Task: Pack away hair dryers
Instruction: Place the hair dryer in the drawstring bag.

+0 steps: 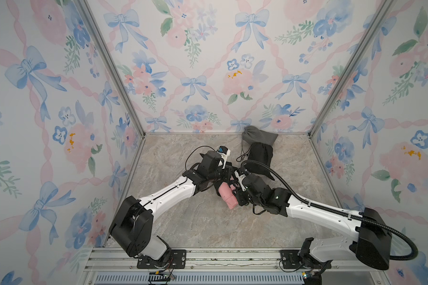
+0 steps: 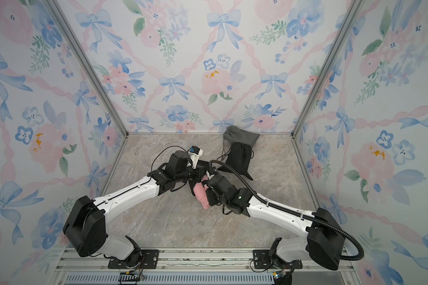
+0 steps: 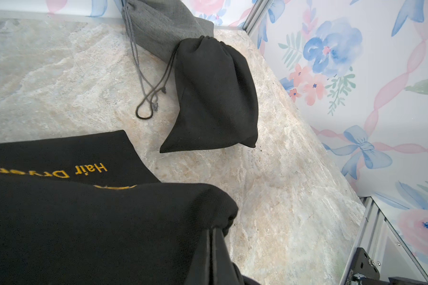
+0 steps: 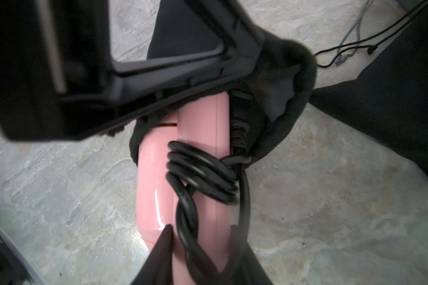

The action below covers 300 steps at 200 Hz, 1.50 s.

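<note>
The right gripper (image 4: 200, 229) is clamped on the pink hair dryer (image 4: 198, 118), with one finger pressed to each side of its body. The bundled black cord (image 4: 200, 172) is wound round the dryer just ahead of those fingers. The dryer's far end is lodged in the mouth of a printed black pouch (image 4: 289, 81), while most of the pink body is left outside it. In a top view the dryer (image 1: 229, 196) is found near the middle of the table (image 1: 208, 227), between the two wrists. The left gripper (image 3: 218, 234) is closed tight on the gathered rim of that same pouch, and the mouth is held open around the dryer's end. Gold lettering reading "Hair Dryer" is carried on the pouch's side, seen in the left wrist view. Farther back, a second black pouch (image 3: 215, 98) is laid on the table, drawn shut and bulging. It is touched at its neck by a grey pouch (image 3: 158, 24), which is set against the back wall. What is held in either of them cannot be seen. Their drawstrings (image 3: 148, 98) are trailed loose across the table beside them.
</note>
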{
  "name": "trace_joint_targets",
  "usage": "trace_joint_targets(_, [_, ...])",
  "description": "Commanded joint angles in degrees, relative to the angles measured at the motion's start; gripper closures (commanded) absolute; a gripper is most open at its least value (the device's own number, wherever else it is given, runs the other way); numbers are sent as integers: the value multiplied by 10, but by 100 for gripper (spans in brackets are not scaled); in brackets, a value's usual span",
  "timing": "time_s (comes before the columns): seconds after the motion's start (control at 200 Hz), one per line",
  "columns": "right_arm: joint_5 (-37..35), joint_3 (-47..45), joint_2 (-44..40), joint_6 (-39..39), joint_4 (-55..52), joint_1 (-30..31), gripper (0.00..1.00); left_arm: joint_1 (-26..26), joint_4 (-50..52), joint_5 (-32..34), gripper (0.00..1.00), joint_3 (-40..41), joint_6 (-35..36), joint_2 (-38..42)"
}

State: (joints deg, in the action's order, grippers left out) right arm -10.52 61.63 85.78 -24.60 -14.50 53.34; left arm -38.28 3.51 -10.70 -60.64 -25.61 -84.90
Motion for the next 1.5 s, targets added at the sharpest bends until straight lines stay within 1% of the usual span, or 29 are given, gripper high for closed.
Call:
trace_joint_targets(0.0, [19, 3, -4, -18, 60, -20, 80, -5, 0, -15, 100, 7, 7, 30])
trace_joint_targets(0.14, [48, -13, -15, -40, 86, -50, 80, -5, 1, -15, 100, 24, 8, 55])
trace_joint_targets(0.385, [76, -35, -31, -74, 114, -95, 80, -3, 1, -23, 100, 66, 1, 97])
trace_joint_targets(0.55, [94, -55, -34, -109, 153, -120, 80, -4, 0, -26, 100, 94, -4, 109])
trace_joint_targets(0.59, [96, -60, -35, -134, 163, -124, 80, -5, 0, -27, 100, 100, -4, 110])
trace_joint_targets(0.75, [105, -80, -39, -172, 200, -142, 80, -9, 0, -22, 100, 123, -6, 108])
trace_joint_targets(1.01, [90, -95, -44, -205, 231, -149, 80, -19, 0, -17, 100, 139, -7, 102])
trace_joint_targets(1.26, [51, -116, -54, -234, 263, -149, 80, -41, 0, -12, 100, 141, -13, 91])
trace_joint_targets(1.495, [16, -135, -53, -277, 320, -147, 80, -56, -2, -11, 100, 135, -25, 98])
